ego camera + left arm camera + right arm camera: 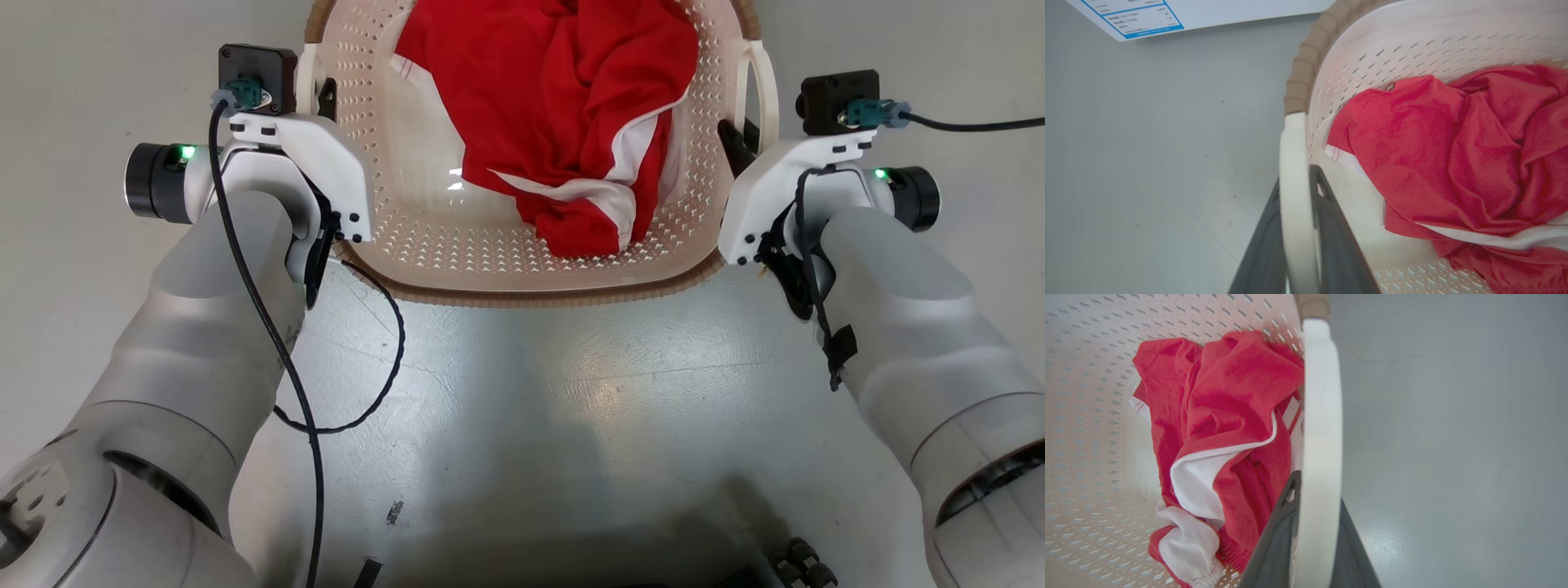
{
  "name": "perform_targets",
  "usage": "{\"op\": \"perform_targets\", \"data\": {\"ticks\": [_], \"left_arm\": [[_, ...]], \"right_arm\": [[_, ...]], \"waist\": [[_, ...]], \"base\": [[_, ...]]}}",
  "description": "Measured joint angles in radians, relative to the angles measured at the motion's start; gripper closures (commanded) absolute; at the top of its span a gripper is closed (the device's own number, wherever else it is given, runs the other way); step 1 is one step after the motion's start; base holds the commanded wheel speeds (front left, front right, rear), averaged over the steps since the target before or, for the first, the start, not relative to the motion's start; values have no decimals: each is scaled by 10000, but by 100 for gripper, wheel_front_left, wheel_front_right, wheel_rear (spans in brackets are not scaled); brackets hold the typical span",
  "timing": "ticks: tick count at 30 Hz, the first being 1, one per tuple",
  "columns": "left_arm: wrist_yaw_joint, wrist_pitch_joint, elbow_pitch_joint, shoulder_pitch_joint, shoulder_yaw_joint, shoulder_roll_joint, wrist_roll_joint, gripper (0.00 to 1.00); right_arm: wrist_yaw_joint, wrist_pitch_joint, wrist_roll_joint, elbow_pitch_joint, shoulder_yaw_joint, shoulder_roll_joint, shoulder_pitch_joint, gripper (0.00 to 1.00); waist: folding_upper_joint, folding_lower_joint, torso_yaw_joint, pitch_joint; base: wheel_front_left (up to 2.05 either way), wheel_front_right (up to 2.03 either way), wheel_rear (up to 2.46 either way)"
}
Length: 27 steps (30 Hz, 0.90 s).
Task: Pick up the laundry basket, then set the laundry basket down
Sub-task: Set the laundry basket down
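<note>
Head view: the laundry basket (424, 220) sits straight ahead between the two forearms, its mouth facing up at the camera and a crumpled red garment (563, 98) with white trim lying inside. The left gripper (326, 90) is at the basket's left handle (306, 73) and the right gripper (735, 139) at its right handle (755, 82), so the handle-to-handle line runs straight across in front of the robot. The basket's far end is cut off by the top edge, so which axis is the longer cannot be told. A grey surface (522, 392) lies on the near side of the basket; whether the basket rests on it or hangs clear cannot be told.

Left wrist view: this shows the grip itself. The two dark fingers (1331, 228) are closed on the white loop of the left handle, one on the outer side and one on the inner side. Beyond the handle the brown rim (1306, 61) curves away, and past the basket's far corner lies a printed sheet (1143, 18) with a blue border.

Right wrist view: the same hold on the other side, with the fingers (1274, 539) clamped on either face of the right handle, the garment just inside the wall.
</note>
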Motion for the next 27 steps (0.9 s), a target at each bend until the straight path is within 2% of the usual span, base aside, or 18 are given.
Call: {"op": "perform_targets", "data": {"ticks": [12,27], "left_arm": [[276,-13,-2,0,-42,-117,-2,100],[276,-2,-2,-11,-159,-94,-2,100]], "right_arm": [[2,81,-1292,2,-1168,8,-48,100],[4,198,-1630,2,-1547,10,-40,100]], "waist": [[0,0,147,110],[0,0,132,201]], "base": [[0,0,0],[0,0,0]]}}
